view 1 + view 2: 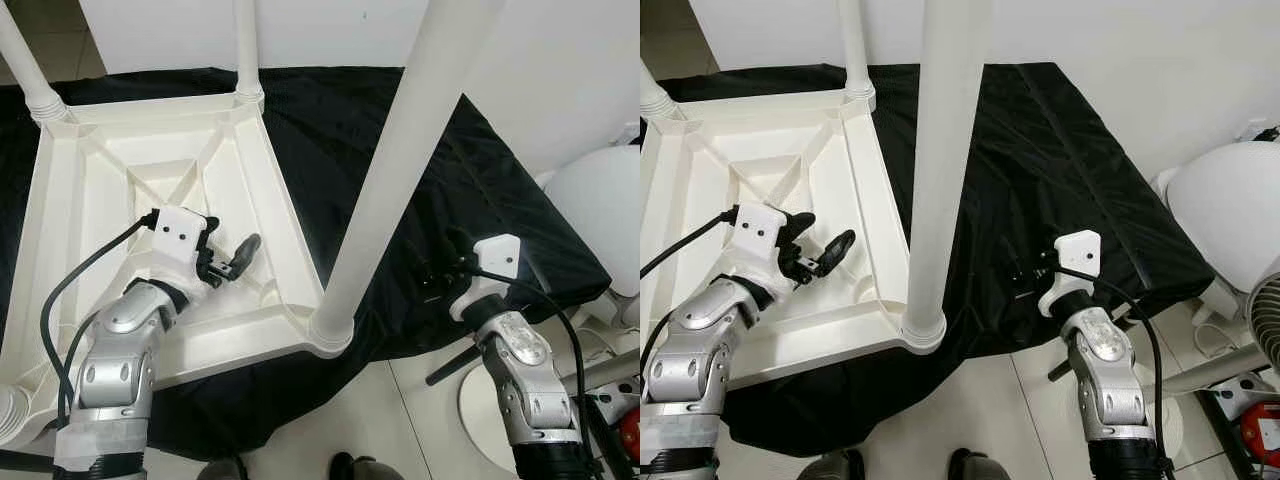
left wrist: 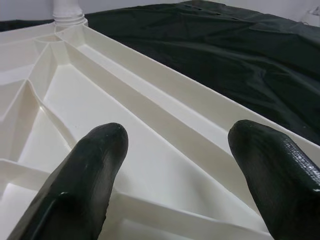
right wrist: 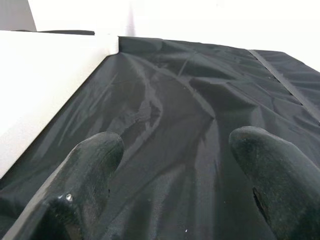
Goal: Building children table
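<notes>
Already upside down on the black cloth (image 1: pixel 440 180), the white children's table (image 1: pixel 110 200) is wearing four legs; both the left claw (image 1: pixel 232 262) and right claw (image 3: pixel 170 165) are hovering open and empty.

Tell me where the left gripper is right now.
In the left eye view the left gripper hovers open over the upturned white plastic table, near its right rim, left of the nearest white leg.
</notes>
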`<state>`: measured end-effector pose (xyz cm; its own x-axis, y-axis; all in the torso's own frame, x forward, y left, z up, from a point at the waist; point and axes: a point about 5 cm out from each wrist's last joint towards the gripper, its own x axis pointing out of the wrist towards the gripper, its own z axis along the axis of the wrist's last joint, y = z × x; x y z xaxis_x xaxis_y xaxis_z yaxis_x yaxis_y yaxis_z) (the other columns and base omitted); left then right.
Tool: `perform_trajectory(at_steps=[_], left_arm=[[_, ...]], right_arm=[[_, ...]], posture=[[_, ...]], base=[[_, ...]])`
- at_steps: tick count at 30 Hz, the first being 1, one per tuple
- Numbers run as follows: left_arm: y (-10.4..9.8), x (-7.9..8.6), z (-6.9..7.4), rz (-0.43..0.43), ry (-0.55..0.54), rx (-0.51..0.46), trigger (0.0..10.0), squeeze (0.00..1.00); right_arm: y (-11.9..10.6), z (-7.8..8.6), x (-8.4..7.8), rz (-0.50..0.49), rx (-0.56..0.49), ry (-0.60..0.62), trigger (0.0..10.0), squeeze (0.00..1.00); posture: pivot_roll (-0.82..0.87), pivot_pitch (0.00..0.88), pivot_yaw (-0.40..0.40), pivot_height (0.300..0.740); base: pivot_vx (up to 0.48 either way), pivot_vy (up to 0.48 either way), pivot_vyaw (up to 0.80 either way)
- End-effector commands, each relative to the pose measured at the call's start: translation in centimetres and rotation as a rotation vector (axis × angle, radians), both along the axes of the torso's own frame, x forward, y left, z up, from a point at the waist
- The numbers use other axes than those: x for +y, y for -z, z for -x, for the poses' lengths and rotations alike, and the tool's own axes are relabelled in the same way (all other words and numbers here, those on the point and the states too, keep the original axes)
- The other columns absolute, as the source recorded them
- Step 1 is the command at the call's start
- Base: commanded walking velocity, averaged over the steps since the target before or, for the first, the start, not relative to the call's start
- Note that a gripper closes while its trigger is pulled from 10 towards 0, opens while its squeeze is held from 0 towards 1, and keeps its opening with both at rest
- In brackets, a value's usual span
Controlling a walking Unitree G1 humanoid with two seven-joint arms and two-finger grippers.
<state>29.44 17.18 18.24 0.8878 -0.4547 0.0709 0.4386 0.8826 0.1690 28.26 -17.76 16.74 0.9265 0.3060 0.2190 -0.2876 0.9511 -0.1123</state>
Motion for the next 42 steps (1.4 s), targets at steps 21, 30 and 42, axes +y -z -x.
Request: perform_trajectory(at_steps=[21, 30, 42], left_arm=[[0.2, 0.4, 0.4, 0.011, -0.041, -0.042, 10.0, 0.0], [0.4, 0.2, 0.9, -0.047, 0.018, -0.039, 10.0, 0.0], [0.4, 0.0, 1.0, -0.08, 0.06, -0.043, 10.0, 0.0]], right_arm=[[1.1, 1.6, 1.5, 0.078, 0.097, -0.375, 10.0, 0.0], [1.3, 3.3, 1.6, 0.136, 0.185, -0.638, 10.0, 0.0], [1.0, 3.5, 2.8, 0.242, 0.216, -0.849, 10.0, 0.0]], posture=[[0.1, 0.099, -0.027, 0.74], [0.11, 0.089, -0.016, 0.74], [0.12, 0.091, -0.003, 0.74]], base=[[0.0, 0.0, 0.0], [0.0, 0.0, 0.0], [0.0, 0.0, 0.0]])
